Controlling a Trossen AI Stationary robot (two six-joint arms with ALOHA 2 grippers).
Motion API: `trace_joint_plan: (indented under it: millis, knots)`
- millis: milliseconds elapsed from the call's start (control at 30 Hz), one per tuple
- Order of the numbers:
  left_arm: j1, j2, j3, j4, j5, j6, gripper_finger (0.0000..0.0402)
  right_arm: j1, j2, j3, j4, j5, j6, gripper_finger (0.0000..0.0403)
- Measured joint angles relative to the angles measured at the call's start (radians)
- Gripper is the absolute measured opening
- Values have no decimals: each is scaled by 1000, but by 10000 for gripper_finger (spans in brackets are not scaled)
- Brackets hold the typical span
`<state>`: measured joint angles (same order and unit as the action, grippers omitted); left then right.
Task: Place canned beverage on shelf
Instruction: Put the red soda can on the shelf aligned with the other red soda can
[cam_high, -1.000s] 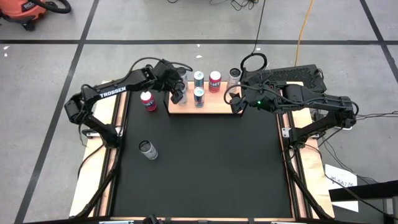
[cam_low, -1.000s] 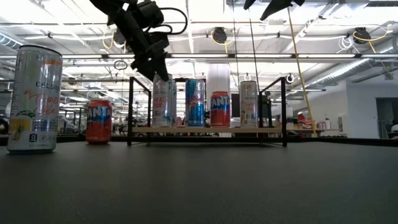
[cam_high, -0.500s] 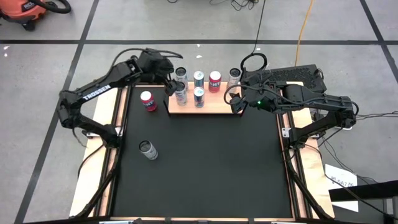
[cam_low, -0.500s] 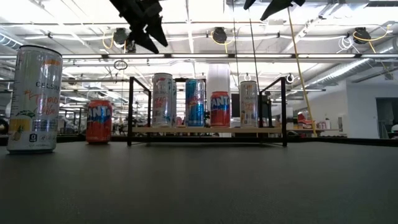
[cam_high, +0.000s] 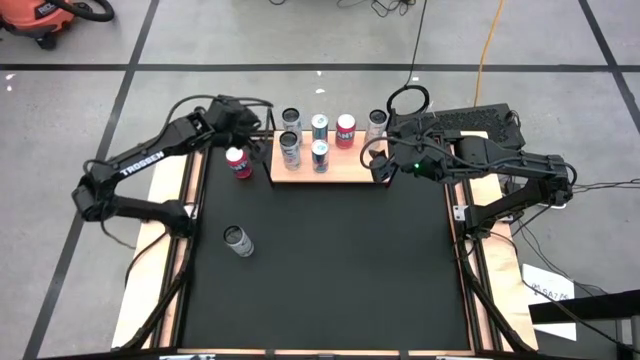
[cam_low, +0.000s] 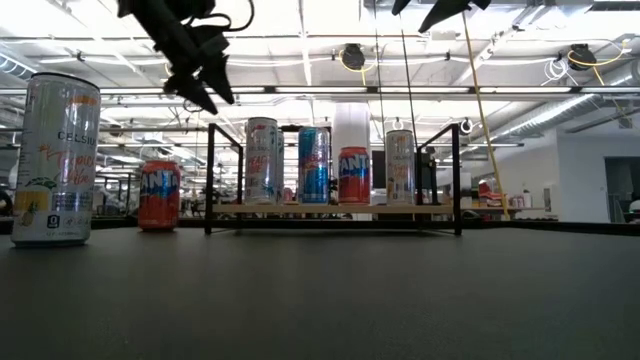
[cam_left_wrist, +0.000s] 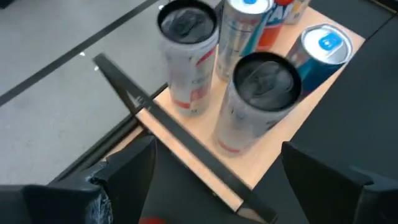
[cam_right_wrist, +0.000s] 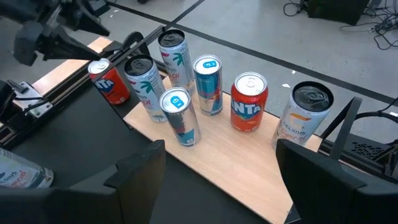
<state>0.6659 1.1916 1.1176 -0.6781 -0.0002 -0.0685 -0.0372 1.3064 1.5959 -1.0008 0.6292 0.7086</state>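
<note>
At the far edge of the tabletop (cam_high: 320, 270) the shelf (cam_high: 350, 172) carried six upright cans: a back row of four abreast and two in front toward its left end. The front-left silver can (cam_high: 289, 147) stood free and untouched, which suggested a completed placement. The left hand (cam_high: 252, 122) hung above the gap between the shelf's left post and the orange can (cam_high: 237, 161), fingers spread and holding nothing. That position read as a retreat that cleared the shelf frame while pointing toward the next can. The orange can stood on the tabletop just beside the shelf's left end; a white-labelled can (cam_high: 237, 240) stood well apart, nearer the tabletop's left edge. Both remained off the shelf, so the task looked part done. The right hand (cam_high: 380, 168) waited over the shelf's right end, fingers likewise spread and empty, presumably kept clear of the working arm. Compared with a second earlier, the left hand had lifted off the front-left can and drawn back leftward; the cans and the right arm had not moved.
</note>
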Motion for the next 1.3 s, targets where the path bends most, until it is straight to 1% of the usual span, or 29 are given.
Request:
trace_joint_plan:
  millis: [200, 433, 667, 867, 967, 1300]
  knots:
    - [59, -81, -102, 34, -3, -5, 343, -2, 0, 0, 0, -2, -3, 293]
    - [144, -94, -179, 46, 26, -32, 343, -2, 0, 0, 0, -4, 2, 293]
    - [174, -93, -186, 31, 25, -56, 343, -2, 0, 0, -2, -5, 11, 293]
    - [211, -61, -187, 5, 6, -60, 343, -2, 0, 0, -2, -5, 25, 293]
    - [214, -48, -187, -14, 5, -81, 343, -2, 0, 0, -2, -4, 31, 293]
    - [214, -48, -187, -13, 5, -83, 343, -2, 0, 0, -7, -3, 39, 293]
